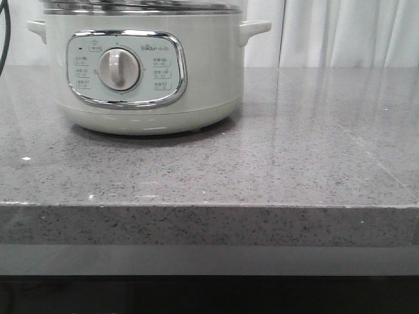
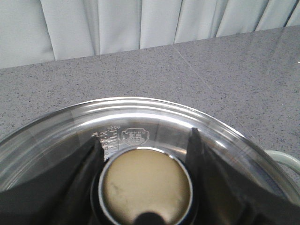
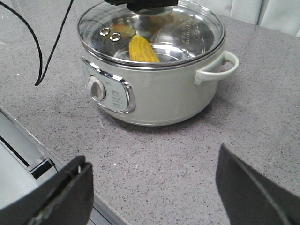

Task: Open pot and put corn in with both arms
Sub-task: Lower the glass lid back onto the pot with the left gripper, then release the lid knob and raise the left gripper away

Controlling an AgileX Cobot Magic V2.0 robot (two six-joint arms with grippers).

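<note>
Sat on the grey counter (image 1: 314, 163), toward its left side in the front view: the pot (image 1: 141, 72), glass lid (image 3: 150, 33) seated on the rim. Lay inside already, seen through the glass from the right wrist: the corn (image 3: 143, 49), long axis running roughly from front to back of the pot. Straddled the lid knob (image 2: 146, 187) from the side: the left end effector (image 2: 145, 154), one dark finger on each side; whether actually pressing on the knob could not be told. Hung back, well apart from the pot and spread wide with nothing between the fingers: the right end effector (image 3: 154, 187). Nearer by far: the left arm. Looked like left fingers opening around the knob, so a grasp of it likely next.
</note>
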